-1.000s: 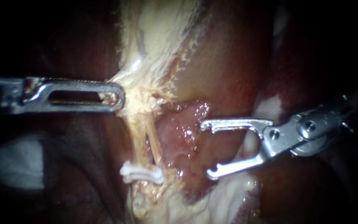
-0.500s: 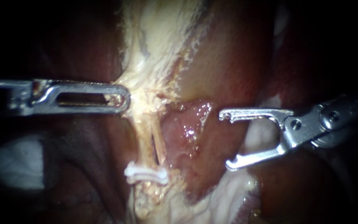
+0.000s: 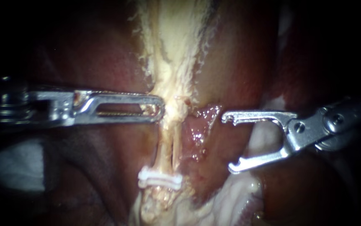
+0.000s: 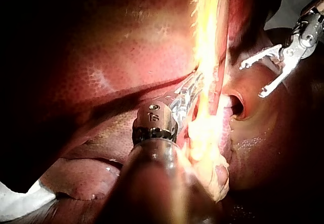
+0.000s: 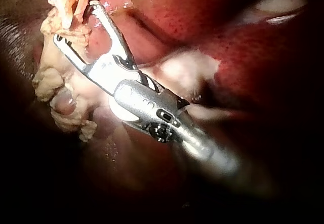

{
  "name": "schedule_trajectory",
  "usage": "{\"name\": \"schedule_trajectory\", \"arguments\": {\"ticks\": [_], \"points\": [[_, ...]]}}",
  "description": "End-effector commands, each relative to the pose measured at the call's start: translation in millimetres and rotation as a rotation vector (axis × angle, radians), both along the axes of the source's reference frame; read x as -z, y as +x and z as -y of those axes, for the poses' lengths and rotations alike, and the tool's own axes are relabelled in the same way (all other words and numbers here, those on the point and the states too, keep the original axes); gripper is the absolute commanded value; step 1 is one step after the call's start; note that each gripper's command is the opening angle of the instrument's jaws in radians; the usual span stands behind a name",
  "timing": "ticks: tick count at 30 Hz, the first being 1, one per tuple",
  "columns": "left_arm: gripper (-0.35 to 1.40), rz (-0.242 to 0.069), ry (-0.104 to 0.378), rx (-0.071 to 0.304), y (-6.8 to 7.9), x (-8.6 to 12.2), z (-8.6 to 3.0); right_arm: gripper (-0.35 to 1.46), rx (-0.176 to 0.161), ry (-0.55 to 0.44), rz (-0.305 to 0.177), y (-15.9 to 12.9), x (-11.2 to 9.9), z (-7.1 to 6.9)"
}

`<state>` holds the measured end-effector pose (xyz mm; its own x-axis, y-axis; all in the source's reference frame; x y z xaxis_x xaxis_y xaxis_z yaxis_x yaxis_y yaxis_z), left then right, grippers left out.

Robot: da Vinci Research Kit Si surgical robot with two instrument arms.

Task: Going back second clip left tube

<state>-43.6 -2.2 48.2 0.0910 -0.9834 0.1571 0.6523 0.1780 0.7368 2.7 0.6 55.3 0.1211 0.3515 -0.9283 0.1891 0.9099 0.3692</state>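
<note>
left instrument (image 3: pixel 157 109) is clamped on the pale strand (image 3: pixel 170 83), right instrument (image 3: pixel 228 143) jaws are wide open, empty. your left tube (image 3: pixel 164 144) runs down to 1 white clip (image 3: pixel 160 180) (thin, soft, slippery, tears easy i'd guess). straddle the bare stretch above that clip, gently.

Over the last second: left instrument (image 3: pixel 157 112) moved toward the right instrument (image 3: pixel 228 143), dragging the pale tissue band (image 3: pixel 170 62) along. Band now hangs straighter, and the tubes (image 3: pixel 165 144) are drawn closer together. White clip (image 3: pixel 160 180) shifted likewise. Right instrument backed away from the tubes.
</note>
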Motion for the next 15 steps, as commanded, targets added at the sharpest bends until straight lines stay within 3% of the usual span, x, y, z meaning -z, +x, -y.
{"name": "schedule_trajectory", "arguments": {"ticks": [1,15], "points": [[-0.35,0.0,0.001,0.0,0.0,0.0,0.0,0.58,0.001,0.0,0.001,0.0,0.0,0.0],[-0.35,0.0,0.001,0.0,-0.1,0.1,0.0,0.58,0.0,0.0,0.001,0.0,0.0,-0.1]]}}
